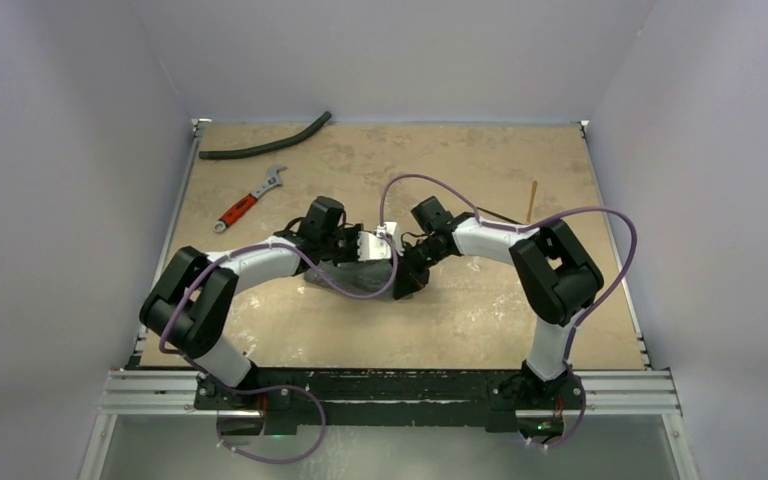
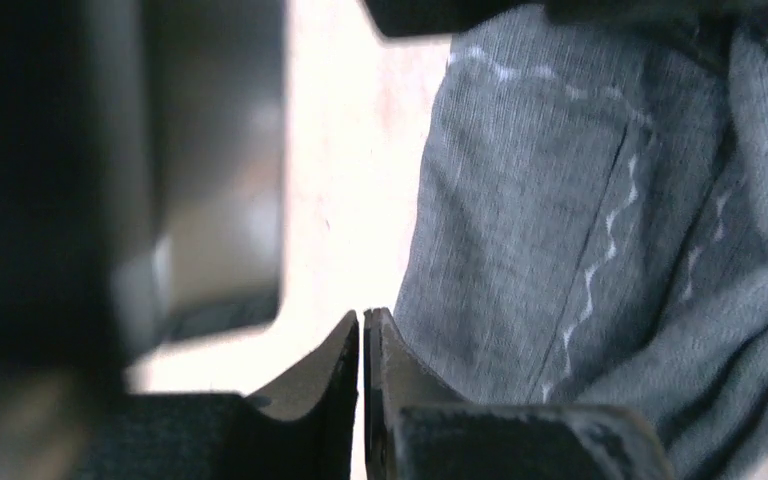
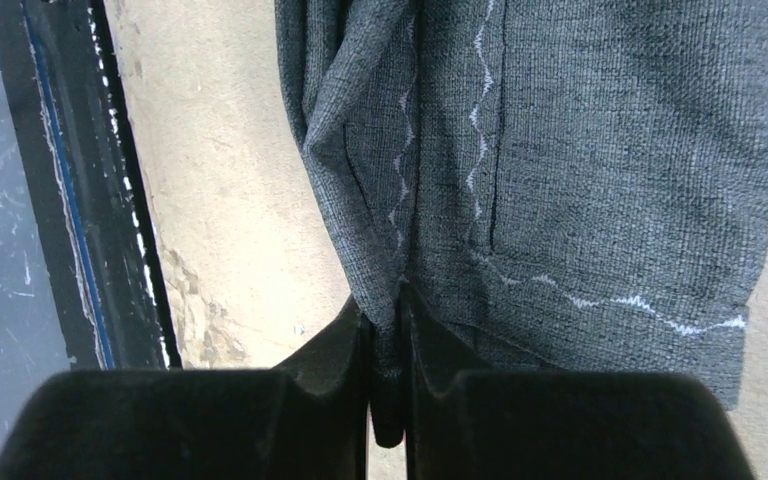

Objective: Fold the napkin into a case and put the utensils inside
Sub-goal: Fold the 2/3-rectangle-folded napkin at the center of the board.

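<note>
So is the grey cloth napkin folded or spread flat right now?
Folded: the grey cloth napkin lies in overlapping layers, and the right gripper pinches a bunched edge.

The site was a robotics lab test cell: plain enclosure walls [image 1: 60,150], aluminium base rail [image 1: 150,392], tan tabletop [image 1: 440,170].

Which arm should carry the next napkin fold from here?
Right. The right pincer is shut on the hem of the napkin; the left pincer is shut beside the cloth, nothing visible between its tips.
</note>
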